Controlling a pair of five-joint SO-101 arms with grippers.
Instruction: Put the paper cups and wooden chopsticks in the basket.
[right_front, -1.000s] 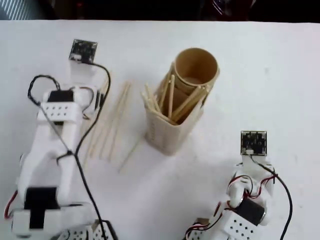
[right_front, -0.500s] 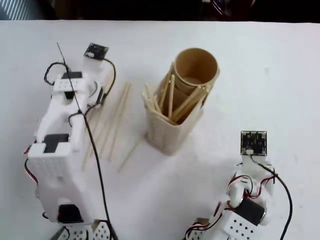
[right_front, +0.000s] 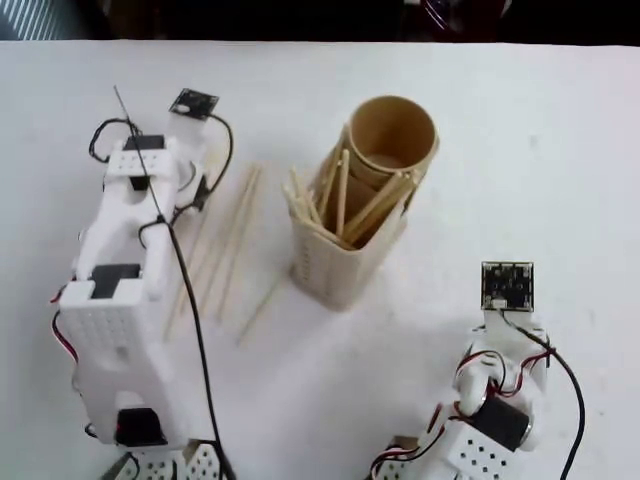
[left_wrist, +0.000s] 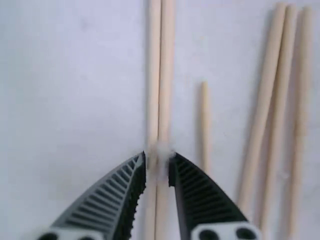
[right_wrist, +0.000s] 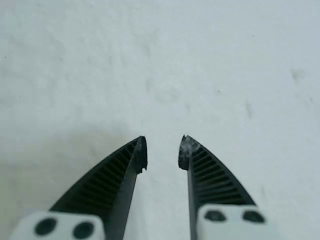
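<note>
The left jaws clamp a pair of chopsticks (left_wrist: 165, 75) lying flat on the counter (right_front: 520, 130), near the basket (right_front: 335, 270) that already holds a cup (right_front: 392, 135), presumably to lift them in; the right jaws idle apart.

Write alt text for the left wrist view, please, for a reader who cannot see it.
Two black jaws pinch a pair of chopsticks lying side by side on a white table. More loose chopsticks lie apart to one side.

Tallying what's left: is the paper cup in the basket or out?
In: the cup stands inside the basket, its rim above the basket's top.
</note>
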